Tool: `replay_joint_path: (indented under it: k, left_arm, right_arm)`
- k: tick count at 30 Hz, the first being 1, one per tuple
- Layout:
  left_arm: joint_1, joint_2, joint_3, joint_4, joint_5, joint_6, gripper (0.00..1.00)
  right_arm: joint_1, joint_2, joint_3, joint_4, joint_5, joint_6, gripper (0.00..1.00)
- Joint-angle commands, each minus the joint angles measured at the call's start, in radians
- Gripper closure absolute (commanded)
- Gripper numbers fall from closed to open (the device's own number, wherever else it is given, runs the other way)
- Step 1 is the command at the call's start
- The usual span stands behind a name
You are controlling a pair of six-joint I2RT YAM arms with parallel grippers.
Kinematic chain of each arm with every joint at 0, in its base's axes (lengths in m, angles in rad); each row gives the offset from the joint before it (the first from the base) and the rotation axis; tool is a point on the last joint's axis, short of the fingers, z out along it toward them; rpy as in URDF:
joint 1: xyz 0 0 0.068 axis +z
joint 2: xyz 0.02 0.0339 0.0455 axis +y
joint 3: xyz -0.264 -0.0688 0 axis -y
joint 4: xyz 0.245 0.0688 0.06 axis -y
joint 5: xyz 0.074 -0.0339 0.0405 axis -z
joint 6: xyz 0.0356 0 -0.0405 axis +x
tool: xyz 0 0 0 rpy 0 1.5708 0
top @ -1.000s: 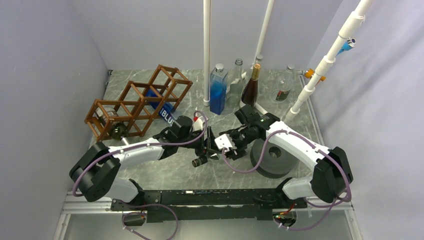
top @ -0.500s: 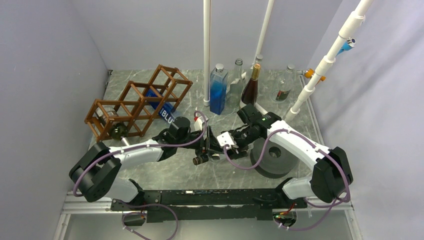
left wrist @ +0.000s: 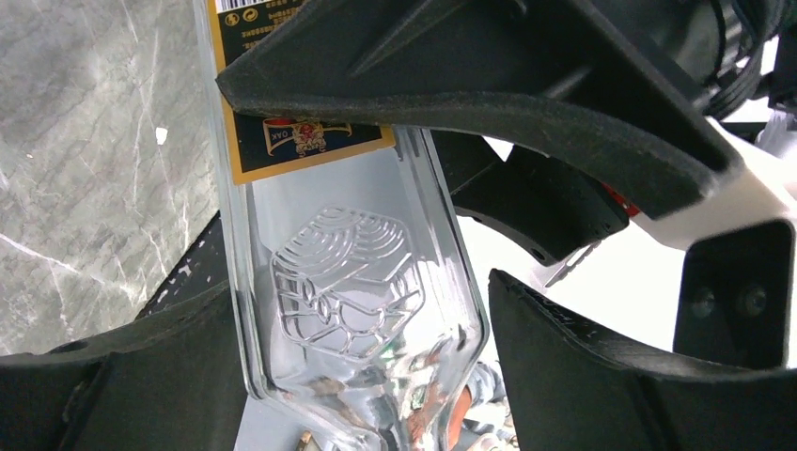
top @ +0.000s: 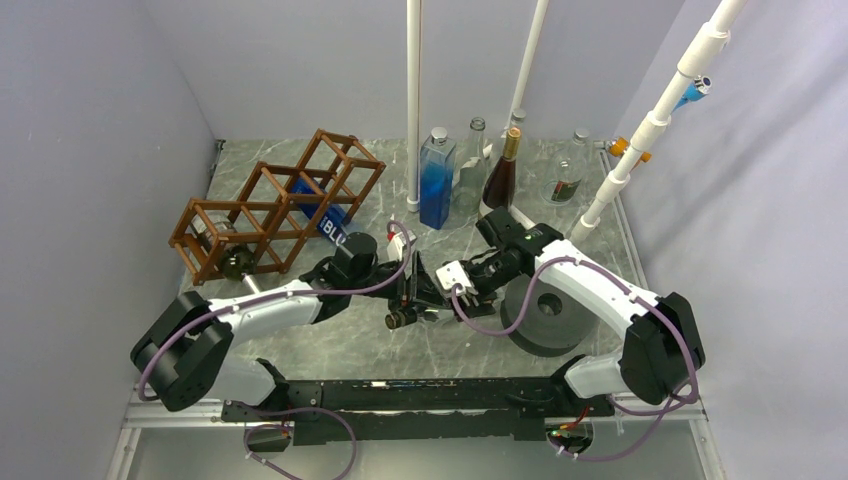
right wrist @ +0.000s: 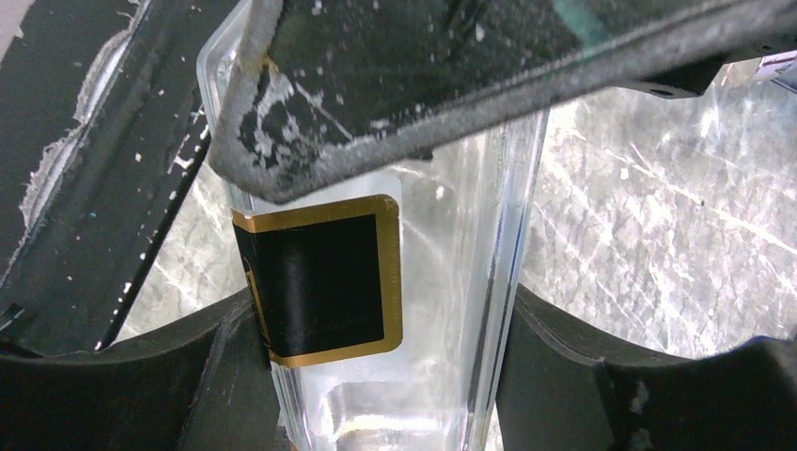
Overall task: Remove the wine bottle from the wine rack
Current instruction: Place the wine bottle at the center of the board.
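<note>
The wine bottle [top: 422, 306], clear glass with a black and gold label, hangs over the middle of the table, well off the brown wooden wine rack [top: 275, 205] at the back left. My right gripper [top: 447, 292] is shut on it, and in the right wrist view both pads press the bottle's [right wrist: 442, 310] sides around the gripper's midpoint [right wrist: 381, 376]. My left gripper [top: 412, 294] stands open around the same bottle [left wrist: 348, 282]. A gap shows between the glass and its right finger [left wrist: 583, 357].
A blue bottle [top: 325, 218] and a dark one [top: 236, 263] lie in the rack. Upright at the back stand a blue square bottle [top: 436, 180], a dark wine bottle [top: 500, 175] and clear bottles [top: 568, 180]. A dark round stand [top: 545, 315] sits under the right arm, among white poles [top: 413, 100].
The left gripper's jaws have spread apart off the bottle, and the left arm has drawn back slightly. The right gripper keeps its grip in the same place.
</note>
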Motion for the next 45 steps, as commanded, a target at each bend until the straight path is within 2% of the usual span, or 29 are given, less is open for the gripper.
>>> replay_joint_path:
  k: [1, 10, 21, 45]
  left_arm:
    - [0.001, -0.088, 0.053, 0.06, 0.009, 0.063, 0.11]
    - [0.007, -0.134, 0.041, 0.085, -0.013, 0.085, 0.08]
    - [0.012, -0.191, 0.08, 0.035, -0.064, 0.167, 0.02]
    - [0.099, -0.358, 0.121, -0.234, -0.154, 0.307, 0.0]
  right_arm:
    - [-0.027, -0.013, 0.007, 0.027, -0.135, 0.034, 1.0]
    - [-0.071, -0.012, -0.005, 0.037, -0.21, 0.044, 1.0]
    - [-0.09, -0.027, -0.037, 0.061, -0.262, 0.056, 1.0]
    - [-0.119, -0.048, -0.062, 0.065, -0.293, 0.04, 1.0]
